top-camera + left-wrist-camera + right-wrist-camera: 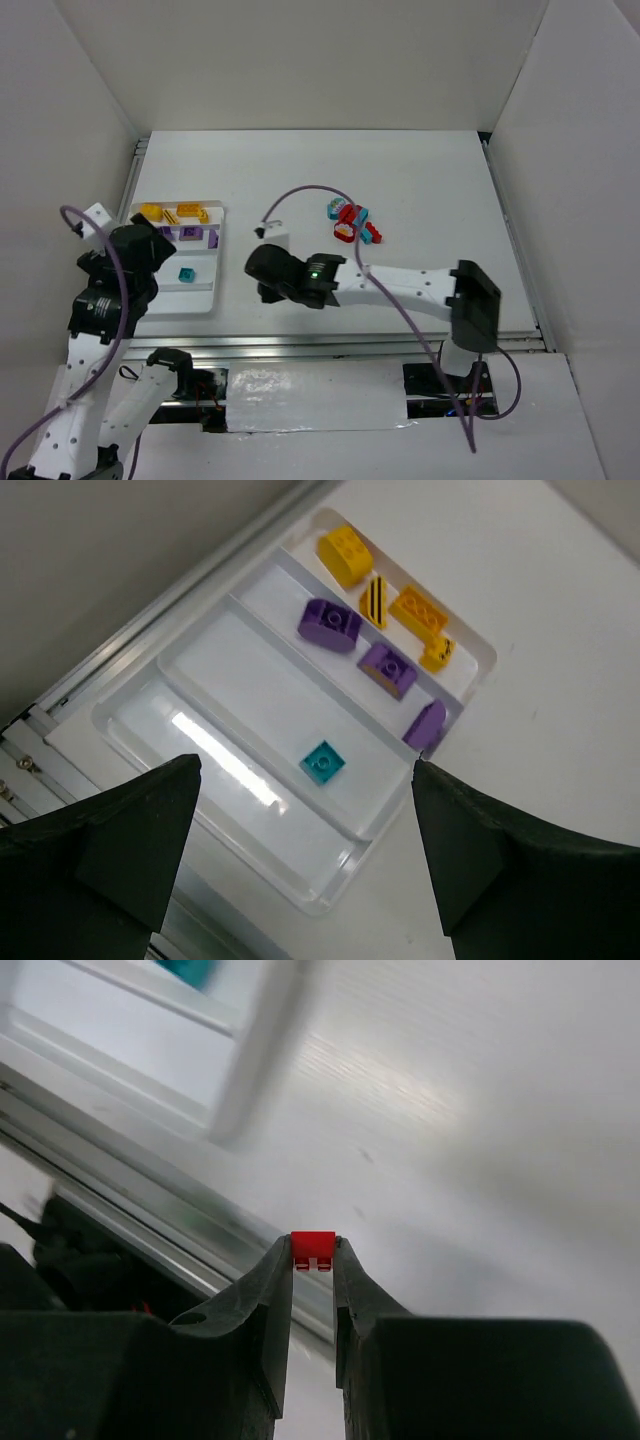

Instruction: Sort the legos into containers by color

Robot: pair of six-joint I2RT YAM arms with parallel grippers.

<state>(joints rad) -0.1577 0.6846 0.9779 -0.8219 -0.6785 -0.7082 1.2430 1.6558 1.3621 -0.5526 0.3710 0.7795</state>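
Observation:
The white tray point(206, 301) lies at the table's left. Its far row holds yellow legos point(345, 556), the second row purple ones point(331, 623), and the third a single teal brick point(324, 762). My left gripper point(305, 764) hangs open above the tray's left side with nothing between its fingers. Right of the tray, near the table's front edge, my right gripper point(313, 1256) is shut on a small red brick point(313, 1247) held at its fingertips above the table. In the top view a loose pile of red and teal legos point(352, 220) sits mid-table.
The tray's corner point(252, 1055) and the teal brick point(190, 970) show blurred at the upper left of the right wrist view. A metal rail point(150, 1215) runs along the table's front edge just below the right gripper. White walls enclose the table on three sides.

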